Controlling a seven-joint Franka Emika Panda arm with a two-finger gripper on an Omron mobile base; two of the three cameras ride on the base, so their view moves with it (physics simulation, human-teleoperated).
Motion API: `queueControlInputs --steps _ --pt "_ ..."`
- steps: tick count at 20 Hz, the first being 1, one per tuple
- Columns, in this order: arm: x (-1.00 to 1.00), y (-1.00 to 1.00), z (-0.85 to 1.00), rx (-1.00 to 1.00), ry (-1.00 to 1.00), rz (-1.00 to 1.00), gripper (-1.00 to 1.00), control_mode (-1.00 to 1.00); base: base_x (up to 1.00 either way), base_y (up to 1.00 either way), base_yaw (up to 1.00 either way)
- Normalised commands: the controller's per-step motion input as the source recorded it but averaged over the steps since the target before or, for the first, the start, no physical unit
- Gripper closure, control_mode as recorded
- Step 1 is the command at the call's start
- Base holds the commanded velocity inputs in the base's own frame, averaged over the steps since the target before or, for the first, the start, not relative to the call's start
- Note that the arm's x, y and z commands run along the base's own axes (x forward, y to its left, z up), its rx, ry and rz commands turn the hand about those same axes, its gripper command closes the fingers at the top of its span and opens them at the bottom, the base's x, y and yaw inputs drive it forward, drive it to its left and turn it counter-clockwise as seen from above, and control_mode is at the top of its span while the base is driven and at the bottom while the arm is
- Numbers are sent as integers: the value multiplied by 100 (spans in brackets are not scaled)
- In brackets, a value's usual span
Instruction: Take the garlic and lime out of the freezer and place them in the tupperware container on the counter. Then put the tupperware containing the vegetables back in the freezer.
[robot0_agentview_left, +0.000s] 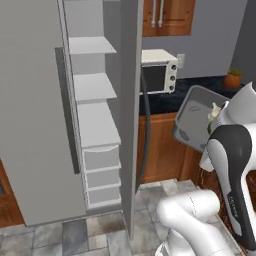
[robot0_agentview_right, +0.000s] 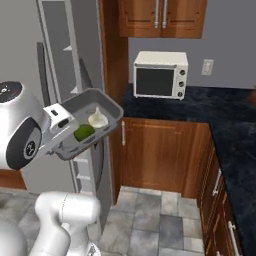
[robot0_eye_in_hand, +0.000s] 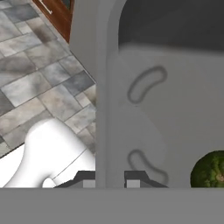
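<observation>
My gripper (robot0_eye_in_hand: 108, 180) is shut on the near wall of the tupperware container (robot0_eye_in_hand: 103, 109) and holds it in the air, slightly tilted. Inside the grey tub (robot0_agentview_right: 109, 102) lie the off-white garlic (robot0_agentview_right: 97, 119) and the dark-green lime (robot0_agentview_right: 84, 132), side by side. From the hand, the lime (robot0_eye_in_hand: 210, 171) sits at the picture's right edge. In the left base view the tub (robot0_agentview_left: 194, 116) hangs right of the freezer door, with the garlic (robot0_agentview_left: 214, 112) peeking past my arm. The freezer (robot0_agentview_left: 95, 89) stands open with pale bare shelves.
The open freezer door (robot0_agentview_left: 131, 100) stands edge-on between the shelves and the tub. A cream toaster oven (robot0_agentview_right: 160, 74) sits on the dark counter (robot0_agentview_right: 200, 107) over wooden cabinets. Grey floor tiles (robot0_eye_in_hand: 39, 74) lie below.
</observation>
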Motion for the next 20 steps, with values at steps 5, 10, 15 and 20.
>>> queueControlInputs --steps 5,10,15,20 --pt "0 0 0 0 0 0 100 100 0 62 -6" --pt "0 0 0 0 0 0 100 100 0 56 -7" --pt "0 0 0 0 0 0 100 100 0 60 -7" --pt "0 0 0 0 0 0 100 100 0 57 -5"
